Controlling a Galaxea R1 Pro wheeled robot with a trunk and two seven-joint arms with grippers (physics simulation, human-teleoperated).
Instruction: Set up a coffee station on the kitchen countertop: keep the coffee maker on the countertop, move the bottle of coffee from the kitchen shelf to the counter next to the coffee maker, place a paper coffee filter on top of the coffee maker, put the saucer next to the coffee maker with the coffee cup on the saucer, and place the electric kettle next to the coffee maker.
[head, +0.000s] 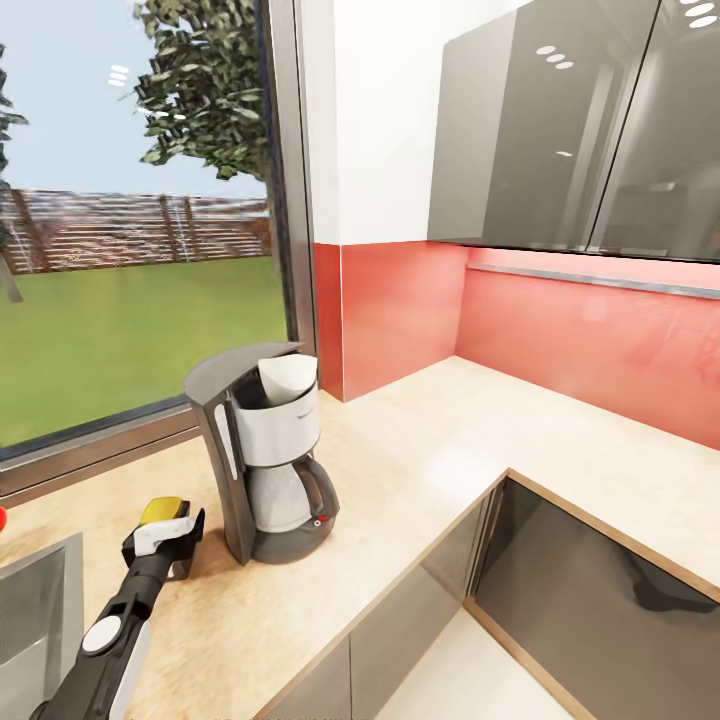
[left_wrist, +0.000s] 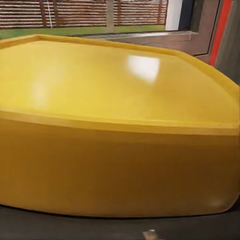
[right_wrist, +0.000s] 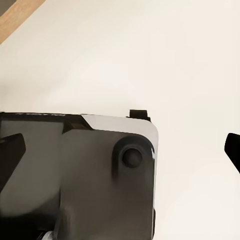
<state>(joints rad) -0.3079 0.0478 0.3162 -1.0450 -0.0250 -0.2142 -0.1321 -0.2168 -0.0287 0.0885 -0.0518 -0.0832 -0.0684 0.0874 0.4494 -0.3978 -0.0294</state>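
White paper coffee filter (head: 283, 377) atop coffee maker (head: 262, 462)

Left arm (head: 110, 625) comes up from the lower corner of the head view: a black link with a white round cap at the joint and white panelling along its side. At its end sits a blocky black gripper (head: 165, 535) with a white band across it. In the right wrist view, a dark grey housing (right_wrist: 75, 175) with a pale silver rounded edge and one round black knob (right_wrist: 132, 157); black finger (right_wrist: 232, 147) tips at the edges.
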